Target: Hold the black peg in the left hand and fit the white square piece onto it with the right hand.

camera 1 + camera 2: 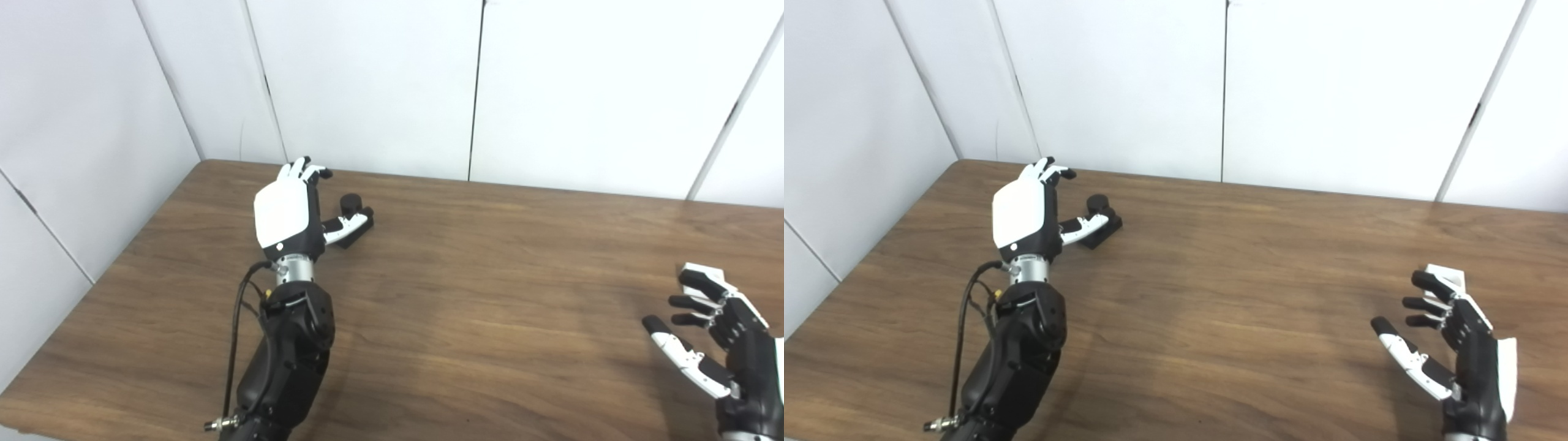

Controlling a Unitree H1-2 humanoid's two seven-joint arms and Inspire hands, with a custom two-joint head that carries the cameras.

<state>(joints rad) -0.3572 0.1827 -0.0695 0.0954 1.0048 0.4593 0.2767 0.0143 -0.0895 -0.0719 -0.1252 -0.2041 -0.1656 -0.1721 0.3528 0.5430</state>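
Overhead, I am looking down on a brown wood-grain surface (465,294) that is filling most of the view, its far edge meeting plain white wall panels (367,79) split by thin dark vertical seams, with another white panel running along the left side to form a corner. Soft light is glancing off the grain near the middle. My left hand (288,211) is reaching toward the far left corner, its white back facing up, fingers spread and holding nothing, the thumb stretching out to the right. The black peg (353,211) is standing on its dark base on the surface just beside that thumb; I cannot tell whether the thumb is touching it. A black cable is looping along my left forearm. Well apart, at the near right, my right hand (1448,340) is hovering palm inward with fingers apart, also gripping nothing. The white square piece (1448,277) is lying on the surface just beyond my right fingertips, partly hidden behind them, and I cannot tell whether they are touching it.
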